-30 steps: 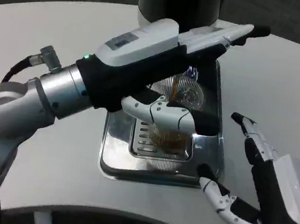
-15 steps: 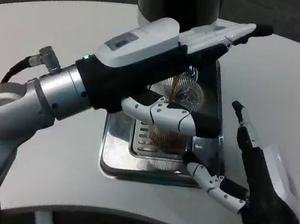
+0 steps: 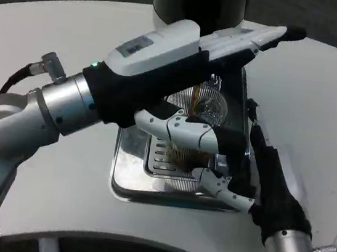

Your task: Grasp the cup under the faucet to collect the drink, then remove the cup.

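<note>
Head view. We see the left hand [image 3: 183, 59] reaching across the metal drip tray [image 3: 124, 185] at the foot of the dark dispenser [image 3: 200, 0], its thumb and lower fingers [image 3: 183, 130] spread open above the clear ribbed cup [image 3: 205, 106], which stands on the tray's grille under the faucet with brown drink in its lower part. The long upper fingers lie stretched out above the cup, pointing toward the far right. Over the last second the right hand [image 3: 261, 175] has come in from the bare white counter [image 3: 57, 30] at the near right and now sits at the tray's right rim, just beside the cup; its white lower fingers [image 3: 222, 188] reach over the tray's front edge and are spread, holding nothing. The thin stream visible half a second ago can still be made out. We judge that pouring is still under way, and that the right hand is closing in to steady or take the cup before removal, though whether it already touches the cup we cannot tell
</note>
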Robot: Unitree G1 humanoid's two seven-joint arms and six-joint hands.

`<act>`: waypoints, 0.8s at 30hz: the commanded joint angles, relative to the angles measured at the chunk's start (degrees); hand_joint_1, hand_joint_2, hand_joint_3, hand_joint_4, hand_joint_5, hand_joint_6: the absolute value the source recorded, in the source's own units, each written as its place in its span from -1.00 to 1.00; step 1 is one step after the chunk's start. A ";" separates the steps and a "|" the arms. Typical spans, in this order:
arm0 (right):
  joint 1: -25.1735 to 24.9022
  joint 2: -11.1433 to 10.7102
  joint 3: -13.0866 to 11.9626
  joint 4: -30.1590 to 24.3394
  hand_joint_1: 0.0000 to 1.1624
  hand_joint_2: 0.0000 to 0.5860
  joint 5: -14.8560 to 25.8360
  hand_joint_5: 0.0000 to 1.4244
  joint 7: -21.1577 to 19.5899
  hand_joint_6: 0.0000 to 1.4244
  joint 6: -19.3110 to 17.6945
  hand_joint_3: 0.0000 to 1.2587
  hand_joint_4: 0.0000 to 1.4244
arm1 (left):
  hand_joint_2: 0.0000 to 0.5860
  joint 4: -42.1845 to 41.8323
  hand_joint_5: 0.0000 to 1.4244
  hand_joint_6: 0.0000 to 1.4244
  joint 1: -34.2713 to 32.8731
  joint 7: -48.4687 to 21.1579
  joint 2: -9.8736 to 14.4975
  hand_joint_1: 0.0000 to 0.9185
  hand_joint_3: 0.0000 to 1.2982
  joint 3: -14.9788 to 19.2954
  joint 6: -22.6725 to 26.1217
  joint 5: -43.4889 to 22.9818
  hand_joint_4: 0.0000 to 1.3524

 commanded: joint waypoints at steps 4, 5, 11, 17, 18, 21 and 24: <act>-3.27 0.35 1.02 4.78 0.34 -0.44 2.29 -1.00 -2.14 -1.00 -2.92 -1.00 -1.00 | -0.61 -0.81 -0.92 -0.94 1.49 -1.02 0.69 -1.00 -1.00 -0.89 0.46 -0.64 -1.00; -3.75 0.48 1.13 5.61 0.35 -0.44 2.47 -1.00 -2.49 -1.00 -3.18 -1.00 -1.00 | -0.61 -0.92 -0.92 -0.94 1.57 -1.04 0.75 -1.00 -1.00 -0.89 0.53 -0.69 -1.00; -6.92 0.96 1.27 10.81 0.35 -0.44 3.68 -1.00 -4.66 -0.98 -5.69 -1.00 -1.00 | -0.60 -1.06 -0.92 -0.94 1.75 -1.03 1.14 -1.00 -1.00 -0.85 0.95 -1.03 -1.00; -9.47 1.10 1.57 14.67 0.38 -0.46 4.25 -1.00 -6.03 -0.95 -7.33 -1.00 -1.00 | -0.60 -1.36 -0.91 -0.94 1.97 -1.03 1.36 -1.00 -1.00 -0.84 1.23 -1.08 -1.00; -9.86 1.17 1.58 15.24 0.38 -0.46 4.39 -1.00 -6.27 -0.95 -7.47 -1.00 -1.00 | -0.60 -1.41 -0.91 -0.94 2.03 -1.05 1.41 -1.00 -1.00 -0.83 1.27 -1.11 -1.00; -10.79 1.25 1.69 16.71 0.39 -0.46 4.66 -1.00 -6.95 -0.94 -8.16 -1.00 -1.00 | -0.60 -1.50 -0.90 -0.94 2.19 -1.03 1.55 -1.00 -1.00 -0.74 1.39 -1.11 -1.00; -11.50 1.33 2.08 17.61 0.39 -0.46 4.64 -1.00 -7.14 -0.94 -8.66 -1.00 -1.00 | -0.60 -1.60 -0.90 -0.94 2.31 -1.01 1.62 -1.00 -1.00 -0.67 1.53 -1.15 -1.00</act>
